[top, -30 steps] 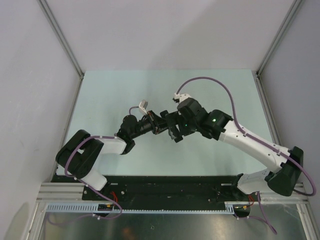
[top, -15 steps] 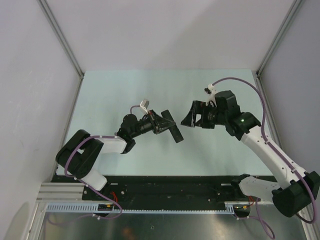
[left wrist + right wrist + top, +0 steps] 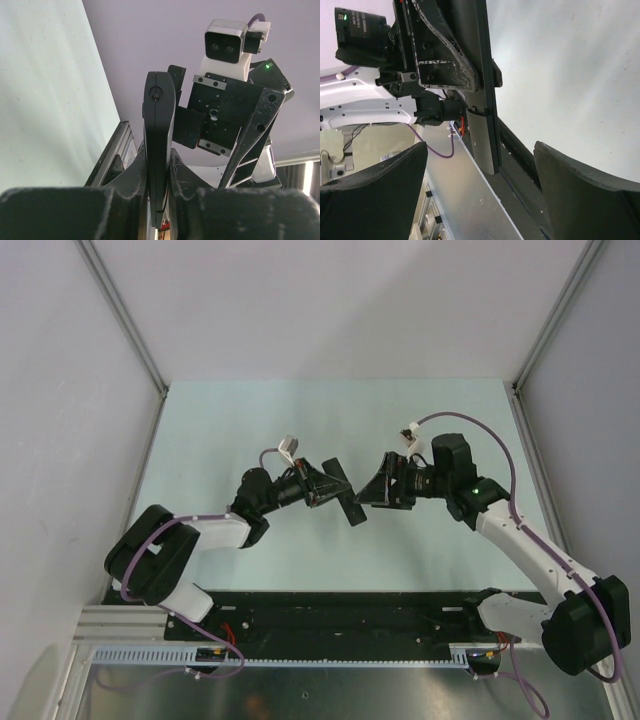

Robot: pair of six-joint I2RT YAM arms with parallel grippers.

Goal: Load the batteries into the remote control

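Here the left end effector (image 3: 322,487) clamps the remote control (image 3: 346,497), holding it aloft midway between the left and right edges of the surface (image 3: 230,430). The right end effector (image 3: 373,490), spread wide, faces the remote's free end. A nudge there could twist it loose. No batteries show.

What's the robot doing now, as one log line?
left gripper: shut on remote control | right gripper: open, facing it | batteries: not seen
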